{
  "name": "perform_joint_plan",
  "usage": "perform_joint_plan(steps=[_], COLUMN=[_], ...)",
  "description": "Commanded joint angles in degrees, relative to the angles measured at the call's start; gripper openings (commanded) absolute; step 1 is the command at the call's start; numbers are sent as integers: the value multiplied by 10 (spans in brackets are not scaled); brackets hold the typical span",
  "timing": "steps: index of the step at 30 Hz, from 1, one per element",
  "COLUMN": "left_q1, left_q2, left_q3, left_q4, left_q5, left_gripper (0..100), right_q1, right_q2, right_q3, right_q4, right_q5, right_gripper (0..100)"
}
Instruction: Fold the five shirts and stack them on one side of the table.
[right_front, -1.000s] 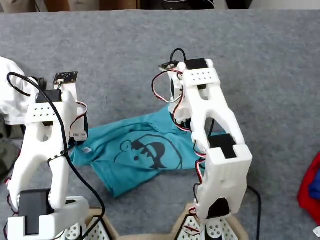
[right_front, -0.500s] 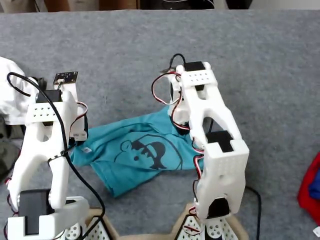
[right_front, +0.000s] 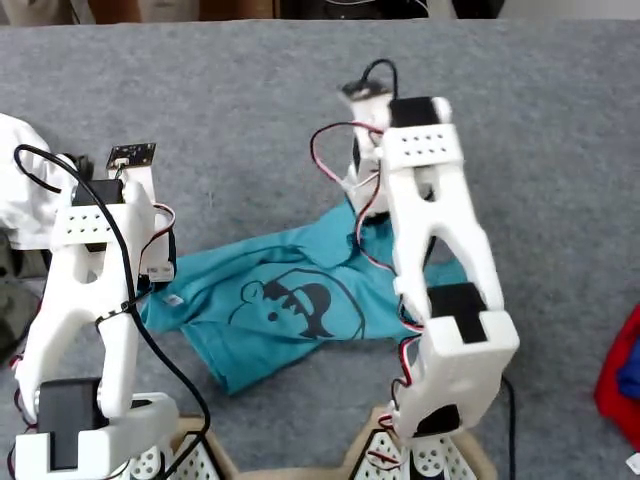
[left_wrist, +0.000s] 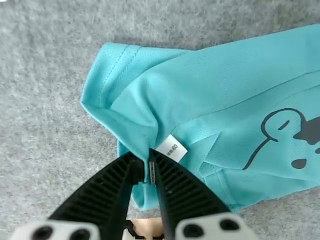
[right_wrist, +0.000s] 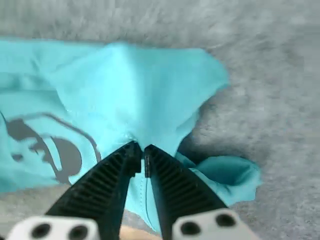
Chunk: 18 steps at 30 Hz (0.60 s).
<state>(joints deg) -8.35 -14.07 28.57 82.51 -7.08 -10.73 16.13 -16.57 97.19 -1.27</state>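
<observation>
Since half a second ago the right arm has swung farther out over the tabletop (right_front: 220, 90) and up; the left arm has not shifted. The teal shirt lies crumpled and partly spread between the two arms, near the arms' bases, its dark print (right_front: 300, 300) facing up. The left claw (left_wrist: 150, 167) is pinched closed on a fold of the fabric at the shirt's edge, just beside a small white label (left_wrist: 171, 148). The right claw (right_wrist: 142, 152) is nipped closed on a raised pinch of the cloth (right_wrist: 130, 95) near the opposite corner, which hangs loosely. A white garment (right_front: 25, 190) sits bunched at the tabletop's left edge, well apart from a red and blue garment (right_front: 622, 375) at the right edge.
</observation>
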Motion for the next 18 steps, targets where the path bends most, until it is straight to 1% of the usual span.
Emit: perform_joint_plan(steps=[1,4,8,13,18], left_q1=[-2,-2,-2,0,2], left_q2=[-2,-2,-16,-100,-195], left_q3=[-18,-61,-159,-282,-375], left_q4=[-1,0,4,4,4], left_q5=[-4,-3,-2,-2,-2], left_gripper=[19,19,19,19,19], right_q1=[24,32,36,36,36], right_q2=[-57,-75,-107,-162,-234], right_q3=[-77,-145,-252,-366,-433], right_q4=[16,30,47,47,48], right_q5=[-38,-60,-71,-71,-102], right_gripper=[5,5,5,5,5])
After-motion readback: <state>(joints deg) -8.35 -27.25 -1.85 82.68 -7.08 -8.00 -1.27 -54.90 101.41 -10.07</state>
